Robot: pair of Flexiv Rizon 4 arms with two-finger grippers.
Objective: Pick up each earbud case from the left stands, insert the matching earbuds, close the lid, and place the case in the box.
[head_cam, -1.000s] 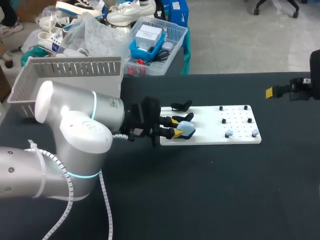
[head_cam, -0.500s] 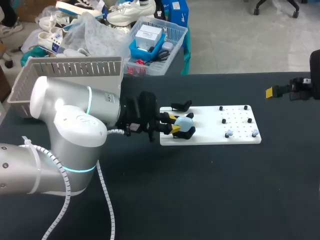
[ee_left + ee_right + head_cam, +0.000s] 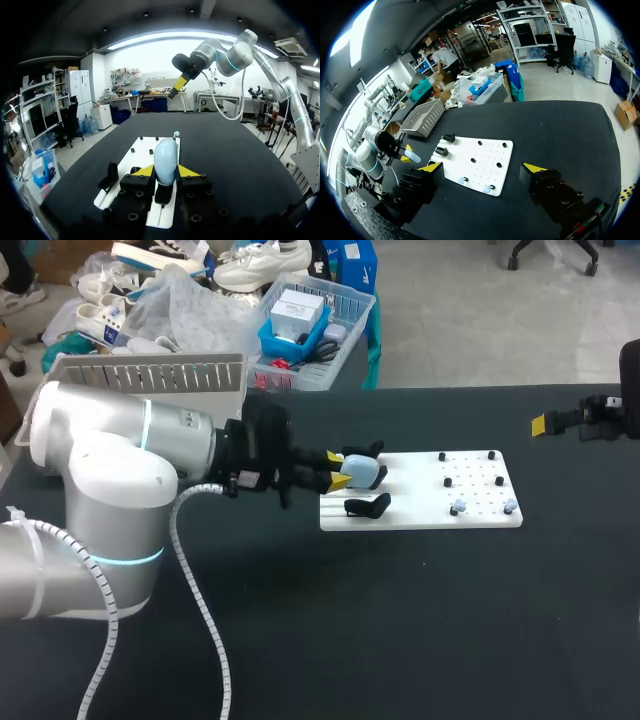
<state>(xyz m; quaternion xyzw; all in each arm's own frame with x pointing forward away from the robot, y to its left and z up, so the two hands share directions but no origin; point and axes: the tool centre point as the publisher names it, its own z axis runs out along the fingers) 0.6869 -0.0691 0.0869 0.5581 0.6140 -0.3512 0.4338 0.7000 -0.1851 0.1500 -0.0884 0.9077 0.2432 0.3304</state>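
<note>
My left gripper (image 3: 340,478) is shut on a pale blue earbud case (image 3: 364,472), held just above the left end of the white board (image 3: 420,518). In the left wrist view the case (image 3: 165,159) stands upright between the yellow fingertips (image 3: 144,171), over the board (image 3: 145,150). Three black stands (image 3: 368,505) (image 3: 365,450) on the board are bare. Two pale blue earbuds (image 3: 457,508) (image 3: 510,506) rest near the board's front right. My right gripper (image 3: 483,169) is open, far off above the table's right side (image 3: 545,424), with nothing between its fingers.
A grey slatted basket (image 3: 140,390) stands at the table's back left, behind my left arm. Small black pegs (image 3: 447,481) dot the right half of the board. Dark bare tabletop (image 3: 400,620) lies in front of the board.
My left gripper has lifted the case off the near black stand and drawn it back toward the far stand. The arm's body shifted left. The right arm has not moved.
</note>
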